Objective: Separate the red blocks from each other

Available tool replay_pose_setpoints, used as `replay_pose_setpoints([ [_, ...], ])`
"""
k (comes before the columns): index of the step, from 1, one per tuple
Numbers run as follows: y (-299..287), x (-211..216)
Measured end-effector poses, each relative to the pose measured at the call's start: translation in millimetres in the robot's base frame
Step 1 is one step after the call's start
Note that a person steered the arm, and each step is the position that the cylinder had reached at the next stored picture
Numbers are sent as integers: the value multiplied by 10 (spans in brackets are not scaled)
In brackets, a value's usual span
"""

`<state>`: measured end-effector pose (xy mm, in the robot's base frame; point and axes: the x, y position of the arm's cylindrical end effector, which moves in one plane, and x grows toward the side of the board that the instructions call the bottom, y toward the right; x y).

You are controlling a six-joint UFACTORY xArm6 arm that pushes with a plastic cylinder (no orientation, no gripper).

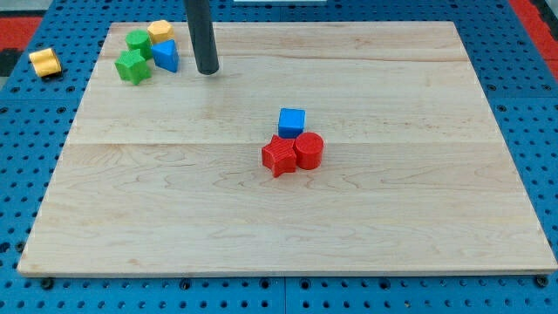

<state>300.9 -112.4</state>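
A red star block (279,157) and a red cylinder (309,150) lie touching each other near the middle of the wooden board (418,227). A blue cube (292,121) sits just above them, touching or nearly touching both. My tip (207,71) is near the view's top left, well away from the red blocks, up and to their left. It stands just right of a blue block (166,56).
A cluster at the top left holds two green blocks (133,66) (138,41), a yellow block (159,31) and the blue block. Another yellow block (44,62) lies off the board on the blue pegboard at the left.
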Motion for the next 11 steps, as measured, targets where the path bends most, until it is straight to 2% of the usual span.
replay_pose_setpoints([
  [3,-56,2],
  [4,-56,122],
  [6,-216,753],
  [7,-109,1540],
  [8,277,1853],
  [9,1075,1854],
  [10,2019,1759],
  [11,2296,1382],
])
